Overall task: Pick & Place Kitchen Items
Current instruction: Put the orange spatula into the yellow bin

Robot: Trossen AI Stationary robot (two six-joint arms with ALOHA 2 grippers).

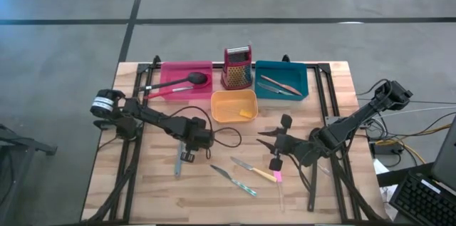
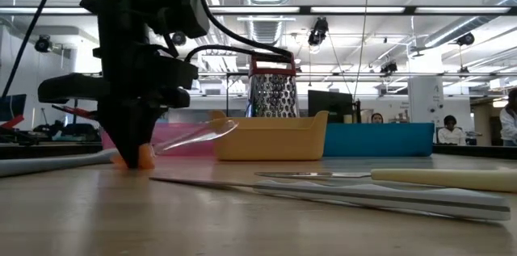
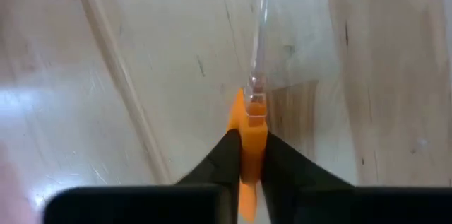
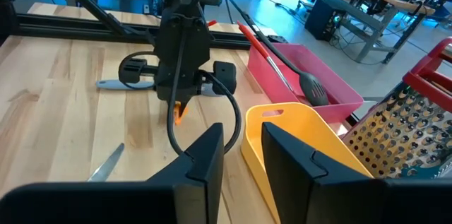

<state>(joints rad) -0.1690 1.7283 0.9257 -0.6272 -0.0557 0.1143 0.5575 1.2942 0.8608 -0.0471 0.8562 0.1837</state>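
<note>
While the right gripper (image 1: 266, 138) hovers with fingers parted and empty near the yellow rectangular plastic tray (image 1: 234, 105), the left gripper (image 1: 187, 156) is pressed down to the wooden table (image 1: 149, 190). Its fingers (image 3: 226, 155) are clamped on a short orange-headed utensil with a clear handle (image 3: 251, 121), standing left of the loose slim metal knives (image 1: 233, 180).

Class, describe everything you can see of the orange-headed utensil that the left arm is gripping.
The orange-headed utensil has a short orange plastic-looking head and a slim clear handle running away from it. It lies low on the wooden table, in front of the pink tray. The left gripper has its jaws shut on the head from above. In the low view the handle slants slightly upward toward the yellow tray.
</note>
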